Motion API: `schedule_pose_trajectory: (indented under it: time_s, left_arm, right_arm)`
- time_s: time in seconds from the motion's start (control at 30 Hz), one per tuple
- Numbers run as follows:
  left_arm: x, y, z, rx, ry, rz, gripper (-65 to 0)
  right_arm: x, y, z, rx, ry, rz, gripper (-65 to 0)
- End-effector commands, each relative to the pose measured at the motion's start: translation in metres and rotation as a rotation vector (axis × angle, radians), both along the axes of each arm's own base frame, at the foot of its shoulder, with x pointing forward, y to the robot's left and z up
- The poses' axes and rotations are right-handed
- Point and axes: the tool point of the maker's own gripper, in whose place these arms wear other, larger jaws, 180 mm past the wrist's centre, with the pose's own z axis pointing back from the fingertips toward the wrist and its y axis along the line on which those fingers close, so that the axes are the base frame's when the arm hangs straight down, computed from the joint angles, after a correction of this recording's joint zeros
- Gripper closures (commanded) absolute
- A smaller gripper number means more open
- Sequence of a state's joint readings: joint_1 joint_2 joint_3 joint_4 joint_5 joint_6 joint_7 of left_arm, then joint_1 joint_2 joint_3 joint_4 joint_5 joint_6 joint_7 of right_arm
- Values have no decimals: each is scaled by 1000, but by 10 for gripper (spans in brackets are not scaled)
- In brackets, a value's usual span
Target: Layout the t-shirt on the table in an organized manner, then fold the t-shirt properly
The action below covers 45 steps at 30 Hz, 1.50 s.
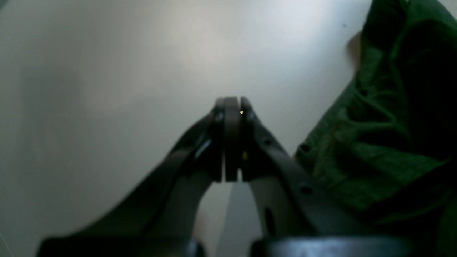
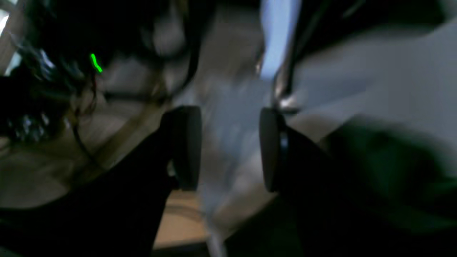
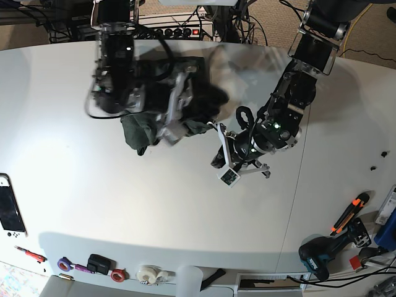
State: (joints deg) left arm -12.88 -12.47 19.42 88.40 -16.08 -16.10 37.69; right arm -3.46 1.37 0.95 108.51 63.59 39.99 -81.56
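A: White surface (image 3: 154, 210), seam line on the robot's left; tools and tape rolls (image 3: 148, 274) along the near edge.

B: T-shirt (image 3: 137, 133)?

A: Dark green, bunched in a heap at the far middle of the surface, mostly under the right arm.

B: Right arm pose?

A: Raised, bent over the heap, motion-blurred. Right claw (image 2: 230, 148) spread, nothing between its pads (image 2: 187, 146).

B: Left arm?

A: Reaches down and inward, forearm low. Left claw (image 1: 231, 117) pressed together, empty, over bare surface just beside the crumpled green cloth (image 1: 385, 125). Contact with the surface cannot be told.
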Motion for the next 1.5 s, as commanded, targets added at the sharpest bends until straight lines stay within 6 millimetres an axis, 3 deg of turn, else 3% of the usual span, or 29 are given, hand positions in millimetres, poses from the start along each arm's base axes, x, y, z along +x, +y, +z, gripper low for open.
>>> schedule_pose_trajectory:
  time_s: [0.0,0.1,0.2,0.27,0.37,0.6,0.73,0.9,0.97,1.2,1.37,1.47]
  left_arm:
    - [9,-3,18,-29,-50,-4,-27]
    - [9,-3,18,-29,-50,-4,-28]
    - [10,-2,18,-22,-53,-3,-96]
    - [10,-2,18,-20,-54,-3,-154]
    - [10,-2,18,-21,-54,-3,-168]
    - [9,-3,18,-20,-54,-7,-168]
    - [9,-3,18,-23,-56,-7,-168]
    - [10,-3,18,-23,-56,-7,-168]
    - [10,-3,18,-22,-56,-7,-168]
    - [10,-3,18,-22,-57,-7,-168]
    - [10,-3,18,-22,-56,-7,-168]
    - [9,-3,18,-21,-55,-7,-168]
  right_arm:
    - [13,-8,26,40,-87,-59,-264]
    - [34,-55,35,-33,-149,-272,-264]
    - [43,-98,21,-87,-107,-446,-265]
    - [43,-112,9,-89,-64,-495,-303]
    - [41,-113,-12,-70,15,-496,-366]
    - [34,-97,-56,-75,164,-440,-360]
    - [37,-85,-32,36,116,-410,-201]
    - [38,-73,19,203,-8,-368,-195]
    - [34,-72,27,216,-27,-361,-195]
    - [9,-72,9,201,41,-368,-195]
    - [12,-84,6,176,37,-408,-205]
    - [20,-101,-13,31,53,-462,-292]
